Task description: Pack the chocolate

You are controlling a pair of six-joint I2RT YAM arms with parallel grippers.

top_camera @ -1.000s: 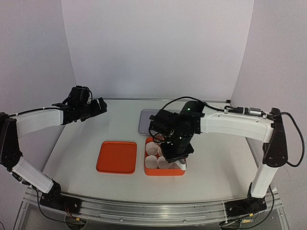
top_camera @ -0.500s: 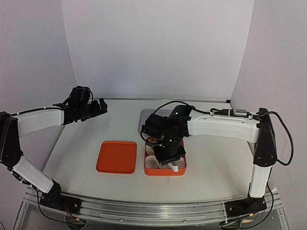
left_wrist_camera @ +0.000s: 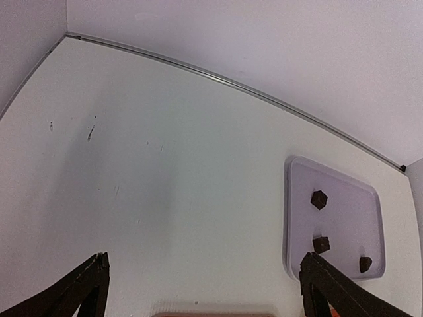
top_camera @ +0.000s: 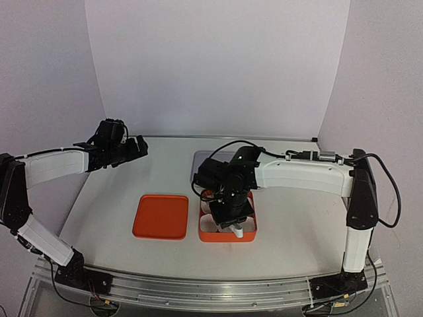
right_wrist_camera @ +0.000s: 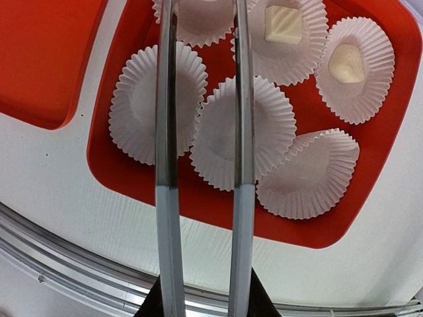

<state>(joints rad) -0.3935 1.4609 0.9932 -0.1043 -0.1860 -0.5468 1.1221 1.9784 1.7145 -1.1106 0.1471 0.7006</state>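
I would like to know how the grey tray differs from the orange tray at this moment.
The grey tray is pale, the orange tray vivid. The grey tray holds three dark chocolates lying bare; the orange tray holds paper cups, at least two with cream-white pieces inside. Both are shallow rectangles with rounded corners.

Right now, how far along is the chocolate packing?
Done: two cream pieces sit in cups in the orange tray. In hand: the right gripper hangs over that tray, jaws narrowly apart; its tips leave the wrist view, so whether it carries anything is unclear. Left: three dark pieces lie on the grey tray, and at least three cups look empty. The left gripper is open, away from both trays.
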